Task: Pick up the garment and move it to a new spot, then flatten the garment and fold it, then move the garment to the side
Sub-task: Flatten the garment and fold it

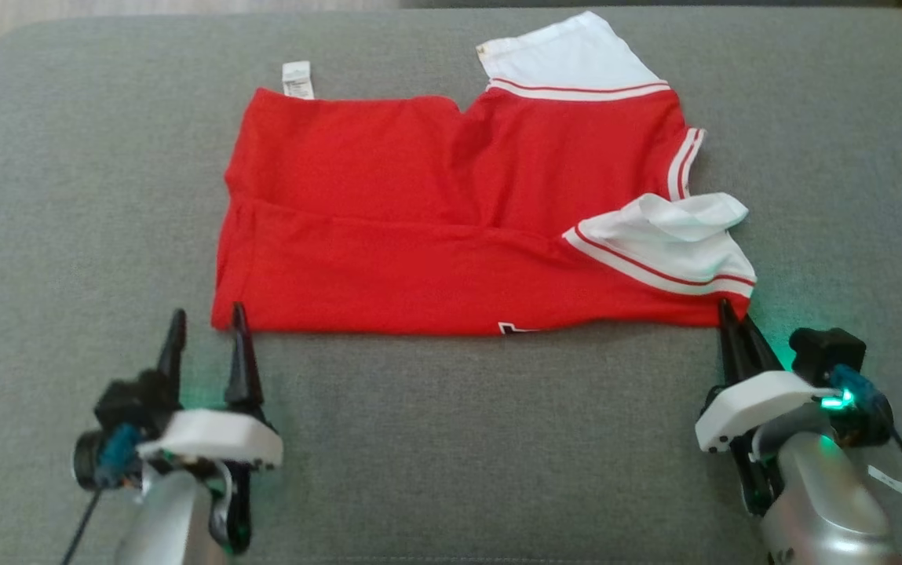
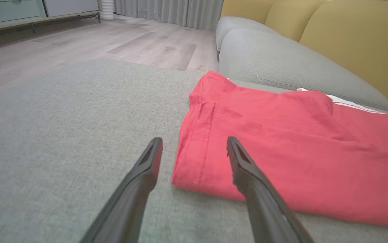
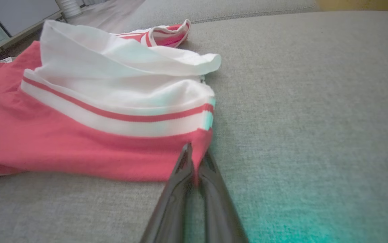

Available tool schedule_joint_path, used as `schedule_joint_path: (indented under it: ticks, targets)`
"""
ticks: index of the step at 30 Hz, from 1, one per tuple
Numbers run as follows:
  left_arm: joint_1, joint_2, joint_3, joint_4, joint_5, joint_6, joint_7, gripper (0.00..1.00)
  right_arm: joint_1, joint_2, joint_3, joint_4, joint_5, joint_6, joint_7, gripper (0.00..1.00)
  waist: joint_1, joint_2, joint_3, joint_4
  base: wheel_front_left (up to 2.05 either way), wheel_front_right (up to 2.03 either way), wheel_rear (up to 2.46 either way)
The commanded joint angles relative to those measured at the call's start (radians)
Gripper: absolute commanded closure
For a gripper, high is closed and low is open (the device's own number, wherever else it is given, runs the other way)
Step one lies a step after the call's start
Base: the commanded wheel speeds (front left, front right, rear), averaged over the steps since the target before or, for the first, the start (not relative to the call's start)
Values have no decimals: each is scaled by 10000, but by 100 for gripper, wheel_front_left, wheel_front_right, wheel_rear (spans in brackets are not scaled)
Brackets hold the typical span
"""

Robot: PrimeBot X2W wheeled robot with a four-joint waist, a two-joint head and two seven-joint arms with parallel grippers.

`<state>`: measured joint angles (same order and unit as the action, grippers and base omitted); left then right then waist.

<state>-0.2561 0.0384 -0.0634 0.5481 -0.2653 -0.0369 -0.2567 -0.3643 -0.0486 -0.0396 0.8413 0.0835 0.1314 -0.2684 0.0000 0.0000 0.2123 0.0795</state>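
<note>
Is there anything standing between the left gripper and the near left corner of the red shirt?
Nothing visible does. The open left gripper is right at the corner of the red shirt, with bare grey sofa cushion around it. The right gripper is shut on the other near corner.

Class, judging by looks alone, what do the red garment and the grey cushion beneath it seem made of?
Red garment: probably soft knit jersey, matte; it creases limply and shows a stitched hem. Grey cushion: likely woven upholstery fabric, matte; fine flecked weave, padded rounded edges.
</note>
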Motion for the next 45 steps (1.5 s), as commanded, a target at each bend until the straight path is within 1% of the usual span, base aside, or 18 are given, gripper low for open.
schedule_joint_path:
  ticks: [1,5,9,10,11,16,22,25,28,33,34,35,36,37,41,45]
  targets:
    - [-341,118,379,-147,34,-31,-51,0,-115,-17,268,-43,-66,-7,66,100,0,0,89,-78,0,0,0]
    - [-963,119,757,729,244,-340,-51,0,-229,-16,608,-417,59,-7,66,100,0,0,328,-268,0,0,0]
    - [-1435,138,969,1967,366,-546,-51,0,-299,-16,861,-763,242,-7,66,100,0,0,537,-446,0,0,0]
    - [-1541,143,1000,2163,393,-595,-51,51,-308,-16,889,-848,278,-7,66,100,0,0,569,-476,0,0,0]
    - [-1608,143,1013,2245,438,-647,-51,100,-309,-16,901,-926,302,-7,66,100,0,0,585,-497,0,0,0]
    - [-1415,132,1213,2226,490,-773,-51,100,-215,-16,803,-1349,477,-7,66,100,0,0,384,-536,0,0,0]
    - [-548,122,1312,1809,499,-784,-51,100,368,-16,570,-1586,740,-7,66,100,0,0,-508,-429,0,0,0]
    - [70,121,1125,1700,327,-712,-51,100,955,-33,589,-1671,911,-7,66,100,0,0,-1070,-423,0,0,0]
    - [714,120,1013,1588,94,-541,-51,100,1612,-109,643,-1852,1130,-7,66,100,0,0,-1502,-494,0,0,0]
    - [1517,119,622,1479,-301,-266,-51,100,2624,-157,649,-2124,1489,-7,66,100,0,0,-1824,-615,0,0,0]
    - [1590,119,558,1440,-354,-206,-51,83,2751,-151,588,-2184,1544,-7,66,89,0,0,-1831,-629,0,0,0]
    - [1631,119,502,1395,-399,-153,-51,16,2833,-144,536,-2231,1575,-7,66,0,0,0,-1813,-640,0,0,0]
    - [1633,119,455,1349,-394,-78,-51,0,2865,-137,487,-2328,1590,-7,66,0,0,0,-1769,-648,0,0,0]
    - [1478,119,443,1207,-301,95,-51,0,2794,-125,400,-2568,1539,-7,66,0,0,0,-1632,-642,0,0,0]
    - [844,204,460,1140,138,133,-51,0,2450,-107,282,-2958,1359,-7,66,0,0,0,-1343,-604,0,0,0]
    - [-739,831,294,1880,546,-293,-45,0,1762,-79,412,-3184,1146,-7,66,0,0,0,-922,-547,0,0,0]
